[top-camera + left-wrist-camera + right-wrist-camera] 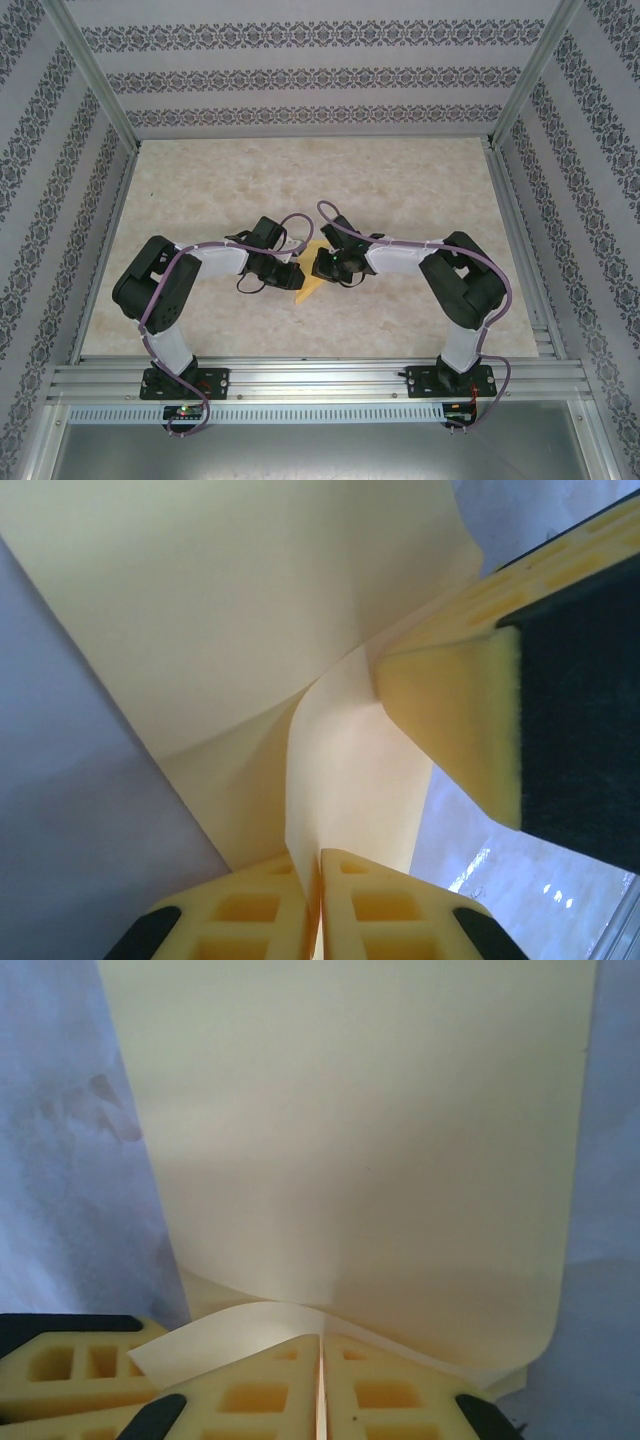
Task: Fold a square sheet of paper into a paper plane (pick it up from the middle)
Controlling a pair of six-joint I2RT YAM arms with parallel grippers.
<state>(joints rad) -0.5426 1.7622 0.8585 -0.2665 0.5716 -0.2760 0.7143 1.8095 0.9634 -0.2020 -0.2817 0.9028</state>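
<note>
The yellow sheet of paper [309, 284] lies between my two grippers on the middle of the table, showing as a small pointed shape from above. My left gripper [297, 272] is shut on a bent fold of the paper [250, 610], its jaws [318, 880] pressed together on it. From the other side my right gripper [319, 265] is shut on the paper's lower edge [360, 1140], which curls over its tips [322, 1355]. The right fingers [460, 720] show close by in the left wrist view. The paper plane is still being folded.
The beige marbled table [400, 180] has patterned walls on three sides and a metal frame. An aluminium rail [320, 380] at the near edge carries both arm bases. Cables loop over both arms.
</note>
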